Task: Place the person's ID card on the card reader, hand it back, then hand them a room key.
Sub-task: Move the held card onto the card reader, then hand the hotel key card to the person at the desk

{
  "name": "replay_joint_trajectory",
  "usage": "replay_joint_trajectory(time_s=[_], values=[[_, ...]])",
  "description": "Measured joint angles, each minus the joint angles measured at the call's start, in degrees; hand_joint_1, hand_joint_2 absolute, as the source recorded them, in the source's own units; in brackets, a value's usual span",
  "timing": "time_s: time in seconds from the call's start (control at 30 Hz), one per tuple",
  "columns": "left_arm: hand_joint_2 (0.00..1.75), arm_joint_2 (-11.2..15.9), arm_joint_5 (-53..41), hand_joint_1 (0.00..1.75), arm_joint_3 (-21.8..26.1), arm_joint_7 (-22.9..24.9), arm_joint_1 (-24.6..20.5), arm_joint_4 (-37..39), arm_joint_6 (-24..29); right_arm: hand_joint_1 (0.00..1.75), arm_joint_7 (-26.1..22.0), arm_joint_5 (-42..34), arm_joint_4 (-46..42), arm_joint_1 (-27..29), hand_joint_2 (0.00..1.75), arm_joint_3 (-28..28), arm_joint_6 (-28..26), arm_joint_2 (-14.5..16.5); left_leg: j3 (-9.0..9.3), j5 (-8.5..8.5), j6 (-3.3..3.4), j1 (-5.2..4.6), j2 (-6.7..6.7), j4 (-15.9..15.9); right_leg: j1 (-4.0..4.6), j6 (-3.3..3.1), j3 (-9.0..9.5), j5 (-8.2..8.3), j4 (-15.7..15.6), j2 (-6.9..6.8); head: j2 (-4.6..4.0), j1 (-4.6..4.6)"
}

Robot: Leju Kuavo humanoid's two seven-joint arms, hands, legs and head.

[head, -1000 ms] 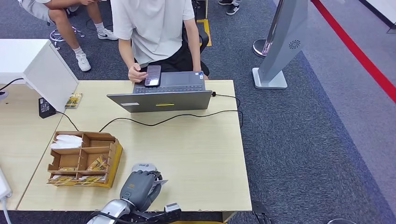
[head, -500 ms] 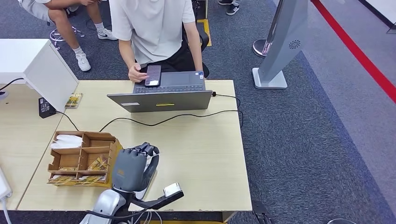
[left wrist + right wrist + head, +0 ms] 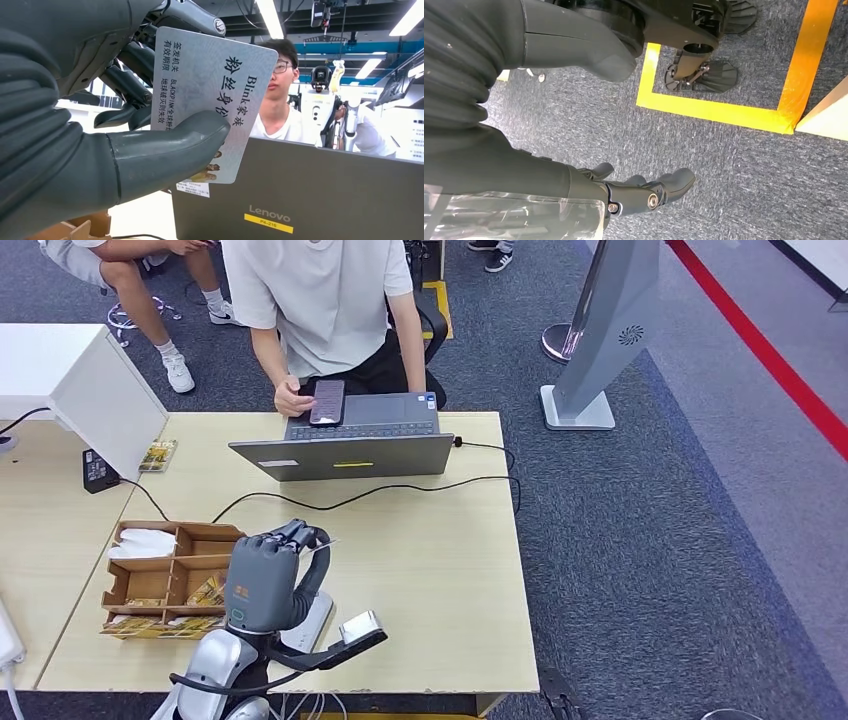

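Note:
My left hand (image 3: 264,580) is raised above the front of the wooden table (image 3: 430,570), pinching a silver ID card (image 3: 210,95) with printed text between thumb and fingers. The card stands upright, facing the seated person (image 3: 320,300) behind the grey laptop (image 3: 345,455). Under the hand lies the white card reader (image 3: 312,618), partly hidden by it. A cardboard organiser (image 3: 180,580) holding yellow room key cards sits just left of the hand. My right hand (image 3: 549,175) hangs over the carpet with its fingers apart and nothing in it.
A black cable (image 3: 360,495) runs across the table in front of the laptop. The person's hand (image 3: 292,398) rests by a phone on the keyboard. A white box (image 3: 80,380) stands at the back left. A grey kiosk stand (image 3: 610,340) is on the carpet to the right.
My left hand has lifted off the card reader with the card and moved up and forward toward the laptop. The person has shifted slightly.

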Motion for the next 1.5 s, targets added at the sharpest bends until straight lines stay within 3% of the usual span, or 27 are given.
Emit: replay_joint_trajectory(time_s=[0.17, 0.3, 0.37, 0.5, 0.67, 0.8, 1.03, 1.43, 1.5], values=[[1.75, 0.0, -0.3, 1.75, 0.1, -0.5, 0.0, -0.1, 2.2, 0.00, 0.0, 0.0, 0.1, -0.1, 1.75, 0.1, -0.1, -0.1, 0.00, 0.00, 0.00, 0.00, 0.00, 0.0, 0.00, 0.00, 0.00, 0.00, 0.0, 0.00, 0.00, 0.01], [1.75, -0.2, -2.5, 1.75, 1.2, -1.6, -1.2, -1.8, 10.9, 0.00, -0.6, 0.1, 0.6, -0.7, 1.75, 0.6, -0.7, -0.1, 0.00, 0.01, 0.00, 0.02, 0.01, 0.0, 0.01, -0.01, -0.02, 0.02, 0.0, 0.01, 0.00, 0.01], [1.75, -0.3, -3.5, 1.75, 2.3, -0.6, -3.8, -2.9, 11.4, 0.00, -1.1, 0.2, 1.6, -1.8, 1.75, 1.3, -1.3, -0.1, 0.00, 0.05, -0.03, 0.04, 0.02, 0.0, 0.02, -0.06, -0.02, 0.07, 0.0, 0.01, 0.00, 0.02], [1.75, -0.5, -7.0, 1.75, 6.8, 3.7, -15.2, 2.1, 6.9, 0.00, -1.8, 1.1, 5.0, -5.8, 1.75, 2.8, -1.4, -0.1, -0.07, 0.27, -0.26, 0.18, 0.36, 0.0, 0.22, -0.33, -0.21, 0.44, 0.0, 0.34, 0.00, 0.06], [1.75, -0.5, -10.0, 1.75, 14.6, 4.6, -31.9, 22.4, 9.7, 0.00, -4.7, 2.0, 12.9, -12.5, 1.75, 5.2, -1.4, 0.2, -0.07, 0.52, -0.60, 0.47, 1.67, 0.0, 0.56, -0.84, -0.68, 1.08, 0.2, 1.61, 0.00, 0.09], [1.75, -0.4, -12.2, 1.75, 18.5, 5.1, -38.6, 35.4, 11.9, 0.00, -7.1, 2.3, 18.8, -15.9, 1.75, 6.1, -2.2, 1.3, 0.06, 0.58, -0.71, 0.65, 2.29, 0.0, 0.73, -1.07, -0.90, 1.25, 0.3, 2.28, 0.00, 0.00], [1.75, -0.4, -14.1, 1.75, 21.8, 6.3, -40.7, 44.1, 12.5, 0.00, -8.4, 3.6, 24.7, -18.8, 1.75, 6.8, -3.0, 2.6, 0.15, 0.60, -0.75, 1.01, 2.55, -0.1, 1.11, -1.38, -1.08, 1.28, 0.5, 2.64, 0.00, -0.10], [1.75, -0.6, -14.7, 1.75, 24.8, 5.9, -40.9, 47.4, 12.0, 0.00, -7.4, 5.7, 25.6, -19.2, 1.75, 6.9, -2.8, 2.9, 0.18, 0.67, -0.88, 1.14, 2.58, -0.2, 1.23, -1.85, -1.28, 1.10, 0.8, 2.69, 0.00, -0.17], [1.75, -0.6, -14.4, 0.87, 25.1, 5.7, -40.9, 47.7, 11.6, 0.00, -7.1, 6.0, 25.6, -19.2, 1.75, 6.9, -2.7, 2.9, 0.17, 0.67, -0.89, 1.15, 2.58, -0.2, 1.25, -1.87, -1.30, 1.10, 0.8, 2.69, 0.00, -0.16]])
